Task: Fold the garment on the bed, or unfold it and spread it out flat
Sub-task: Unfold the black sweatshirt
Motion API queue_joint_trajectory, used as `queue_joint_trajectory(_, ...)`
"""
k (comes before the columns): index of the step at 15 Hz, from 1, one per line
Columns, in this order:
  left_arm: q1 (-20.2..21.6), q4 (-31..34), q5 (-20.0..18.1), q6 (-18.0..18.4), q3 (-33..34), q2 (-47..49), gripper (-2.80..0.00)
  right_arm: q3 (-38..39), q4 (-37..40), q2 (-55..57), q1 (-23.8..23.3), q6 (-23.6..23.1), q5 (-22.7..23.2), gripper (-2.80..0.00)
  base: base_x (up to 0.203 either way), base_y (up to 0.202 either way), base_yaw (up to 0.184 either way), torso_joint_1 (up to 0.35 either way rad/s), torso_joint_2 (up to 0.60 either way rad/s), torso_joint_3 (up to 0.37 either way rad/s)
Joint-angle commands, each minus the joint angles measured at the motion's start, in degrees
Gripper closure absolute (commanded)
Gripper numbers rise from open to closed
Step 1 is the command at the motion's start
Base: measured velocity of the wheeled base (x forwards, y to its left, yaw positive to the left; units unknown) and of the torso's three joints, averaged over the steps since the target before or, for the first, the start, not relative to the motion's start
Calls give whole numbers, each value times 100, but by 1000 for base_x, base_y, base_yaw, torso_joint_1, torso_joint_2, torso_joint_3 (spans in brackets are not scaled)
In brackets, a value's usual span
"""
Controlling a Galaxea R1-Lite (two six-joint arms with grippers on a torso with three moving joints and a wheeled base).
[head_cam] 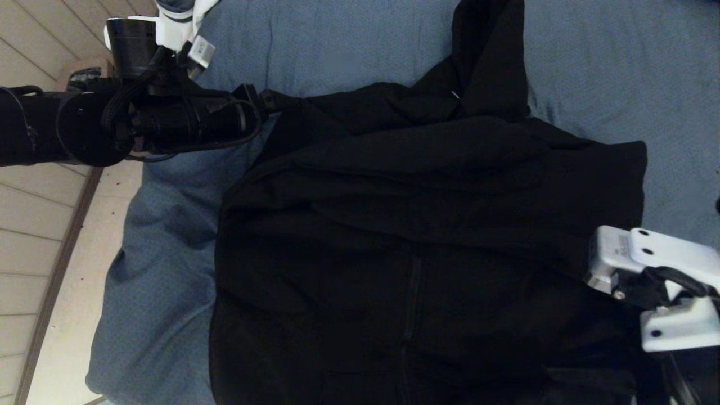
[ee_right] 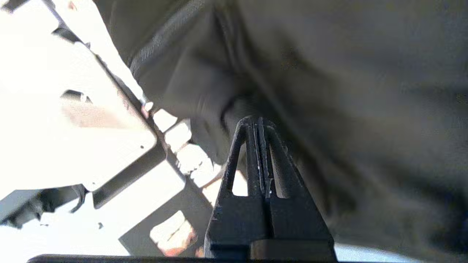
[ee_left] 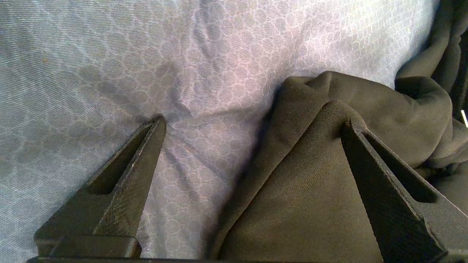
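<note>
The garment (head_cam: 427,236), a black hoodie with its zipper running down the middle, lies spread over the blue-grey bed (head_cam: 349,50), one sleeve reaching toward the far side. My left gripper (ee_left: 255,126) is open at the hoodie's left edge. One of its fingers (ee_left: 146,153) presses on the sheet and the other rests on black fabric (ee_left: 307,190). My right arm's white wrist (head_cam: 647,270) sits at the hoodie's near right corner, its fingers hidden there. In the right wrist view the right gripper (ee_right: 257,122) is shut, with a fold of the garment (ee_right: 329,91) gathered at its tips.
The bed's left edge (head_cam: 126,253) drops to a pale wooden floor (head_cam: 39,236). Bare sheet shows beyond and to the right of the hoodie (head_cam: 619,73). Under the lifted fabric, the right wrist view shows white robot parts (ee_right: 73,128).
</note>
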Motion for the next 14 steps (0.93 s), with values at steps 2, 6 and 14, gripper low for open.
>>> queue_joint_trajectory(2, 0, -5, -10, -20, 2, 24, -280, 168, -525, 945, -14, -9, -2, 0, 0, 0, 0, 0, 0, 0)
queue_joint_trajectory(6, 0, 2, -10, -20, -27, 8, -280, 540, -1604, 1996, 52, -30, 13, 0, 0, 0, 0, 0, 0, 0)
queue_joint_trajectory(14, 37, 22, -2, -14, -214, 214, -280, 2066, -1525, 779, 233, 2, 33, 0, 0, 0, 0, 0, 0, 0)
